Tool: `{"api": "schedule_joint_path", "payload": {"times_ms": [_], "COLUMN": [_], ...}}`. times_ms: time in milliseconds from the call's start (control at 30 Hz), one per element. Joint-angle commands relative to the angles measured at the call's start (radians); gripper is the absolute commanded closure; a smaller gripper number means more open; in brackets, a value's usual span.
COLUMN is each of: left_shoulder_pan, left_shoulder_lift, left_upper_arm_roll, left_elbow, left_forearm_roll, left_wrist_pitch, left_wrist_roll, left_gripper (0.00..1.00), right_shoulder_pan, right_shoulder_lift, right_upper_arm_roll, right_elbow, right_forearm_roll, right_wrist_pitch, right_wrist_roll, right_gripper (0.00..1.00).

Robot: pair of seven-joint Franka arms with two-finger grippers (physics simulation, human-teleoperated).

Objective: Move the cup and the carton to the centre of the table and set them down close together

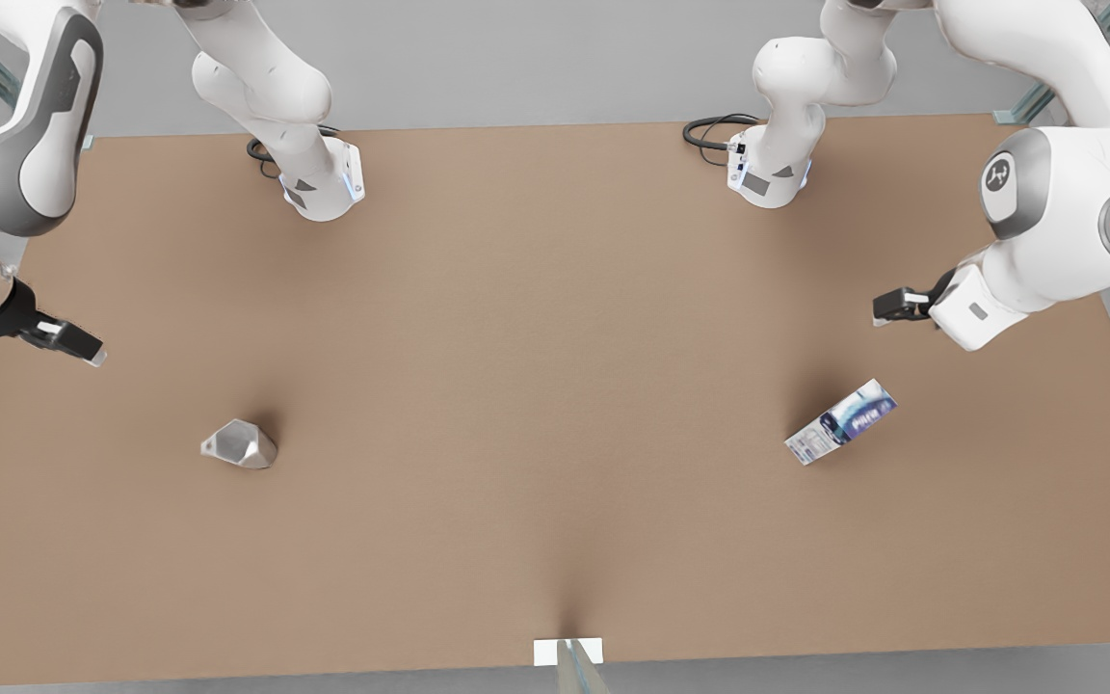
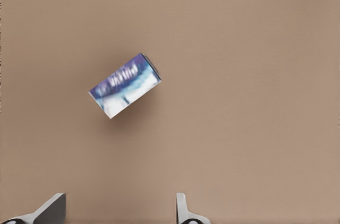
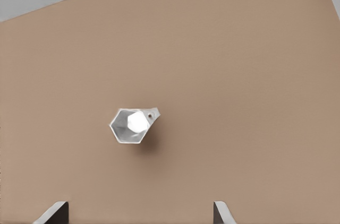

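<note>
Across the whole scene spreads the large flat matte brown rectangular table (image 1: 555, 405), with two white arm bases bolted at its far edge.

Over the front view's right side hangs the left gripper (image 1: 887, 306), carried by a white arm, above and apart from the carton; in the left wrist view its fingertips (image 2: 53, 208) stand wide apart with nothing between them. Over the front view's left side hangs the right gripper (image 1: 83, 347), apart from the cup; its fingertips (image 3: 56, 212) are likewise spread wide and hold nothing.

Next, the small rectangular white carton with dark blue and light blue printing (image 1: 840, 421) (image 2: 125, 85) lies on the table toward the front view's right, turned at a slant. Well apart from it, toward the front view's left, the small shiny silver-grey faceted metal cup (image 1: 240, 444) (image 3: 132, 125) sits on the table; the right wrist view looks into its hexagonal mouth, small handle at one side.
</note>
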Motion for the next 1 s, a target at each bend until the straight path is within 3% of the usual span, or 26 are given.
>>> {"api": "schedule_joint_path", "payload": {"times_ms": [0, 67, 133, 267, 500, 667, 800, 833, 967], "left_shoulder_pan": [0.0, 0.0, 0.0, 0.0, 0.0, 0.001, 0.0, 0.0, 0.0], "left_shoulder_lift": [0.001, -0.001, -0.001, 0.004, 0.006, 0.009, 0.009, 0.009, 0.01], "left_upper_arm_roll": [0.0, 0.0, 0.0, 0.015, 0.015, 0.015, 0.015, 0.015, 0.017], "left_elbow": [0.0, 0.0, 0.0, -0.011, -0.014, -0.016, -0.025, -0.025, -0.026], "left_forearm_roll": [0.001, 0.001, 0.003, 0.003, 0.001, 0.0, 0.001, 0.001, 0.003], "left_wrist_pitch": [-0.001, 0.0, -0.001, 0.0, -0.001, 0.0, 0.0, 0.0, -0.001], "left_wrist_roll": [0.001, 0.001, -0.001, 0.004, 0.003, 0.004, 0.004, 0.003, 0.003], "left_gripper": [0.0, 0.0, 0.0, 0.0, 0.0, 0.0, 0.0, 0.0, 0.0], "right_shoulder_pan": [0.175, 0.223, 0.137, 0.149, 0.151, 0.166, 0.175, 0.191, 0.226], "right_shoulder_lift": [0.028, 0.11, 0.116, 0.163, 0.154, 0.159, 0.186, 0.193, 0.214], "right_upper_arm_roll": [0.001, 0.013, 0.197, 0.211, 0.171, 0.078, 0.032, 0.024, -0.004], "right_elbow": [0.032, 0.096, 0.096, 0.132, -0.301, -0.418, -0.39, -0.366, -0.347], "right_forearm_roll": [-0.002, -0.031, -0.023, -0.063, -0.1, -0.146, -0.128, 0.01, 0.096], "right_wrist_pitch": [0.004, 0.004, -0.014, -0.054, 0.435, 0.65, 0.656, 0.606, 0.583], "right_wrist_roll": [0.002, 0.007, -0.005, -0.007, -0.005, -0.01, -0.062, -0.126, -0.137], "right_gripper": [0.0, 0.0, 0.0, 0.0, 0.0, 0.0, 0.0, 0.0, 0.0]}}
